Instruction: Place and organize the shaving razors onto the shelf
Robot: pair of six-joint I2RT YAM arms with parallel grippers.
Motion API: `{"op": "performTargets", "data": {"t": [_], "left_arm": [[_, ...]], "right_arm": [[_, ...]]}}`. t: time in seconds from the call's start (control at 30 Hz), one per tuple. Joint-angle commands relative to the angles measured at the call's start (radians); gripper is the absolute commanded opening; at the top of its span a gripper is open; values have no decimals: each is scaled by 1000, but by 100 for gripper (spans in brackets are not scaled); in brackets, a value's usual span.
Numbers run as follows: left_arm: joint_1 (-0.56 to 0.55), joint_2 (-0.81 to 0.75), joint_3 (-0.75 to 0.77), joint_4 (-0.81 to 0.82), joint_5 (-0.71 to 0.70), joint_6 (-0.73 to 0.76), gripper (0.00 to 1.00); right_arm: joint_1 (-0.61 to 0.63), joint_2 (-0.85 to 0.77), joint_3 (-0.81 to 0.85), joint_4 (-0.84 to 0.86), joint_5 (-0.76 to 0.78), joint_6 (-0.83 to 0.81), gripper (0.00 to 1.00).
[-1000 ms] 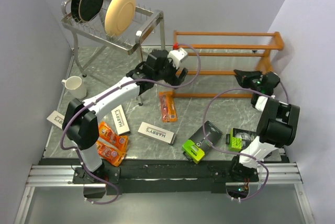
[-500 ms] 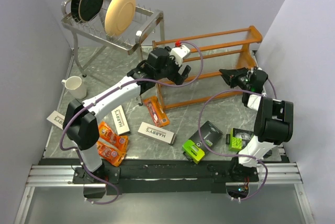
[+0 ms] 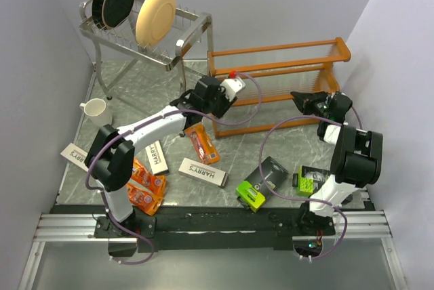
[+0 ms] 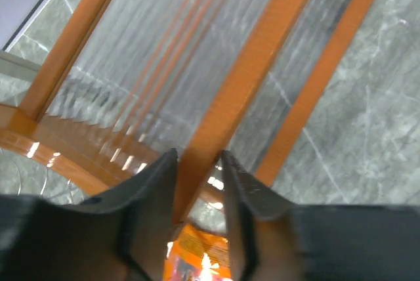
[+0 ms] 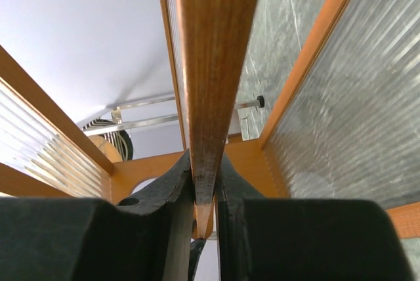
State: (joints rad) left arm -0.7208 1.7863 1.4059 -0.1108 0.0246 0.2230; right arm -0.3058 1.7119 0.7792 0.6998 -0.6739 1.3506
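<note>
From above, both arms are at the shelf (image 3: 274, 66): left pincer (image 3: 219, 101) at its left end, right pincer (image 3: 302, 100) near the right. The shaving razors (image 3: 202, 172) lie scattered on the worktop (image 3: 234, 154), none shelved.

Left wrist: the left pincer (image 4: 198, 179) is closing round a shelf bar, not yet clamped on it.

Right wrist: the right pincer (image 5: 205, 189) is clamped tight on another bar.

Looks like shelf-positioning. Next: set it square, let go, then fetch packs.

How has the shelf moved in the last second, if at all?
Yes. The shelf has shifted left, its left end now close to the plate rack.
</note>
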Motion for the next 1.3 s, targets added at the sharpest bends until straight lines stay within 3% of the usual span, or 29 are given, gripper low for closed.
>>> {"op": "performTargets", "data": {"t": [0.0, 0.13, 0.33, 0.7, 0.77, 0.83, 0.87, 0.9, 0.93, 1.0, 1.03, 1.17, 1.27], "left_arm": [[-11, -7, -1, 23, 12, 56, 35], [-6, 38, 11, 60, -64, 87, 34], [27, 90, 27, 103, -123, 140, 33], [78, 167, 105, 168, -169, 179, 34], [78, 142, 87, 168, -149, 177, 36], [75, 102, 50, 169, -129, 165, 50], [72, 40, 29, 186, -114, 164, 55], [69, 6, 10, 200, -104, 162, 67], [60, -29, -16, 207, -91, 161, 71], [52, -132, -28, 201, -49, 126, 83], [47, -161, -27, 188, -31, 116, 86], [12, -319, -67, 22, 138, 170, 99], [-5, -410, -151, -44, 224, 187, 99]], "right_arm": [[-12, 12, 14, 34, 68, -65, 0], [-12, 0, 3, -14, 66, -91, 0], [-12, -47, -3, -78, 50, -143, 8], [-6, -81, -5, -132, 33, -172, 8], [-6, -93, -1, -149, 25, -192, 28], [-18, -132, 15, -198, -18, -249, 51], [-24, -152, 35, -224, -33, -272, 56], [-29, -200, 44, -305, -58, -300, 67], [-47, -228, 52, -359, -62, -364, 78], [-64, -309, 72, -518, -73, -439, 87], [-81, -334, 74, -561, -76, -502, 100], [-110, -419, 149, -816, -110, -710, 100], [-108, -442, 242, -1034, -151, -933, 100]]}}
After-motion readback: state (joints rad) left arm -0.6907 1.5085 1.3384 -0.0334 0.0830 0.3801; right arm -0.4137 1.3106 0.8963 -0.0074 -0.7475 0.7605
